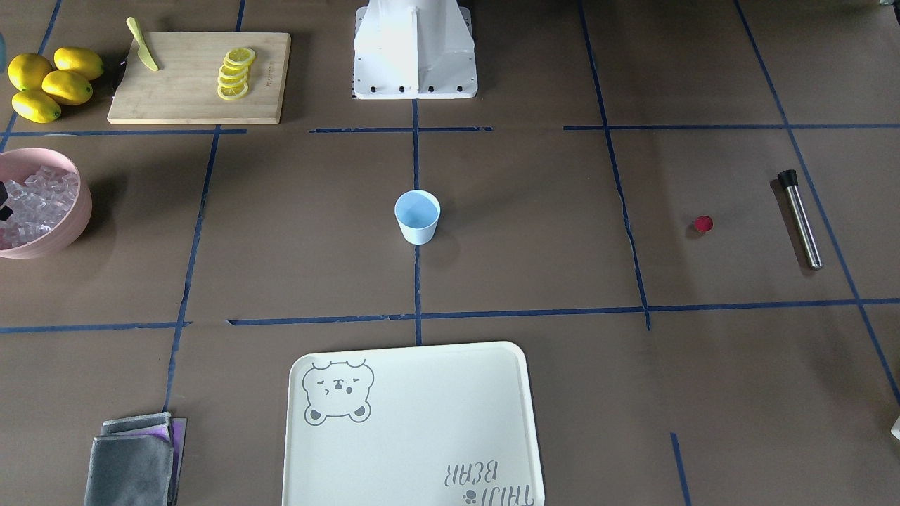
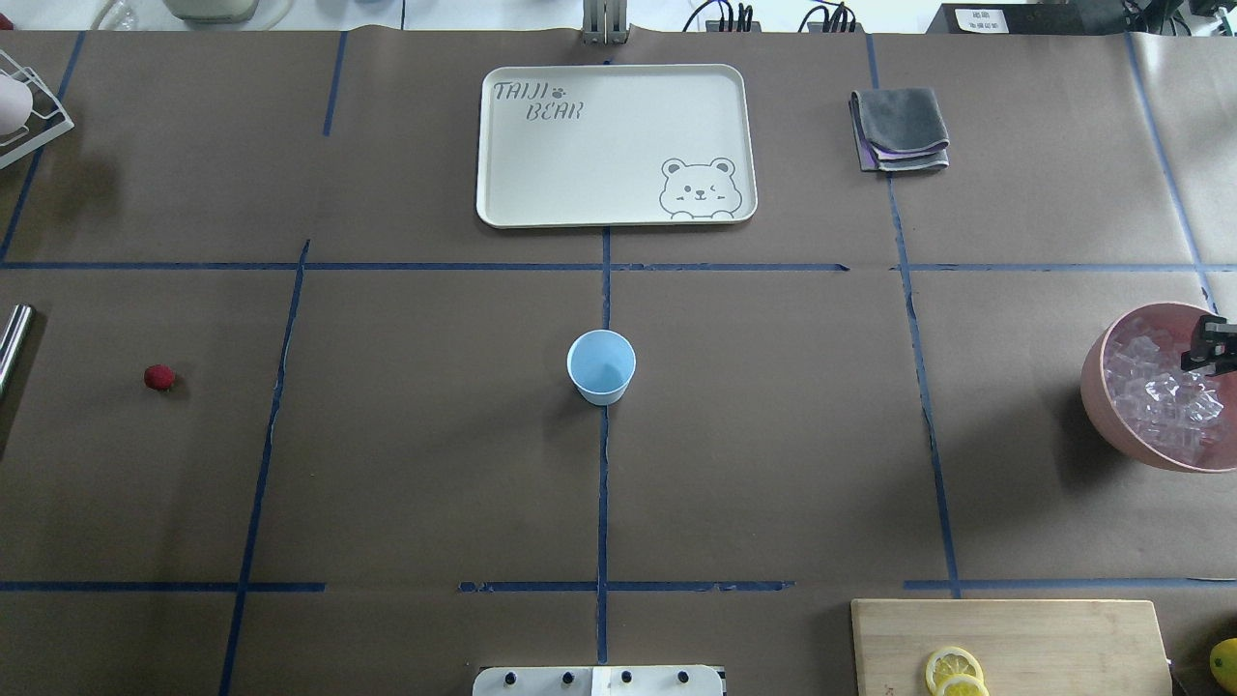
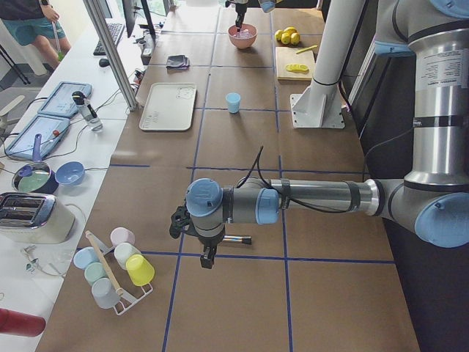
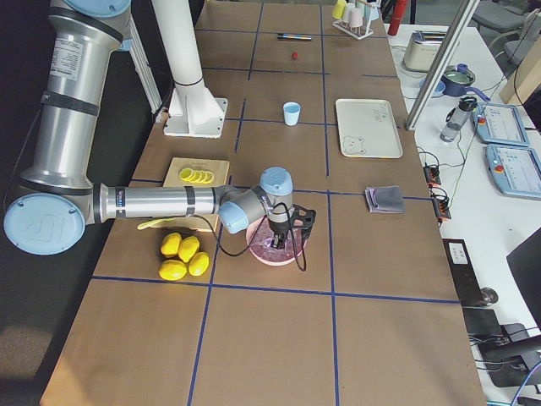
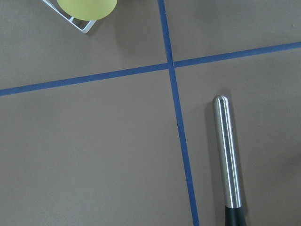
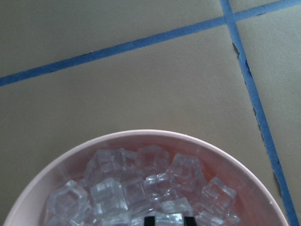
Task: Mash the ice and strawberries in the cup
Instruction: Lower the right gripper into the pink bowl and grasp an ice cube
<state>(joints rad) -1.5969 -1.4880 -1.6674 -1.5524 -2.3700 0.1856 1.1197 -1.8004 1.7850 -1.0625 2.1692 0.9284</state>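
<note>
Zero contents in cup (image 2: 601, 365), parked centre for both arms' reach. Far right of cup: right gripper (image 6: 169, 220) closing on ice (image 6: 110, 193) in pink bowl (image 6: 150, 135), likely fetching. Far left of cup: strawberry (image 2: 159, 377); left gripper (image 3: 208, 258) over muddler (image 5: 226, 150), spread or pressed together: cannot tell.

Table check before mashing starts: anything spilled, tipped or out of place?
Nothing stands out. The cup stands upright and empty, the strawberry lies alone on the paper, and the ice sits inside the pink bowl.
</note>
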